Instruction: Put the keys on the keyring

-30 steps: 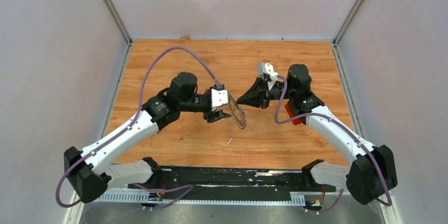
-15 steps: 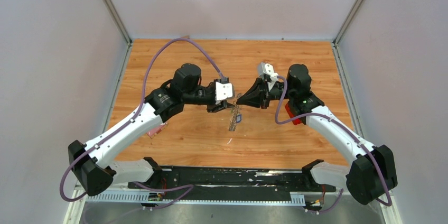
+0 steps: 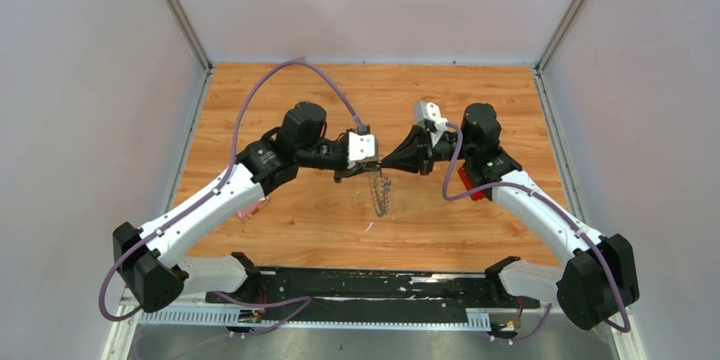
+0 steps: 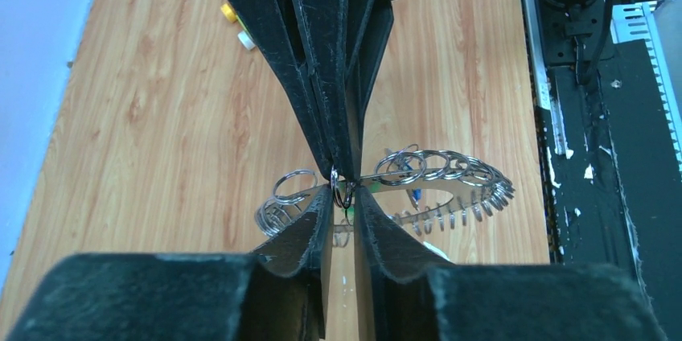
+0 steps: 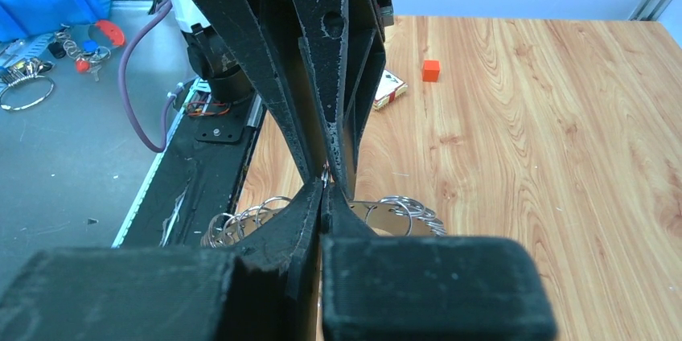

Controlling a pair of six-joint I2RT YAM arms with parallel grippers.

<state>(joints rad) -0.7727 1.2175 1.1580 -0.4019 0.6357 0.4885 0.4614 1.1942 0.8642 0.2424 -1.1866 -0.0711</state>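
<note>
The left arm [image 3: 212, 203] and right arm [image 3: 543, 211], white and black, rise from the near edge of the wooden table [image 3: 331, 92] and bend inward with elbows out. A pink card [image 3: 248, 211] lies just beside the left forearm, and a red block [image 3: 469, 183] is half hidden behind the right one.

Farther in, the two tools meet tip to tip above mid-table. The left tool [image 3: 372, 171] points right. Its jaws are narrowed to a slit about the wire of the large silver metal keyring [image 3: 381, 194], and I cannot tell whether they pinch it. The right tool [image 3: 385, 162] points left, pressed tight on that same wire.

The keyring hangs below the meeting point, clear of the table. What looks like a tiny blue-headed key [image 4: 414, 194] sits among its fanned loops.

A second ago the keyring showed its broad toothed face beside the left tool. That tool's jaws stood much wider then, and its wrist has since moved toward the right tool, which has not moved.
</note>
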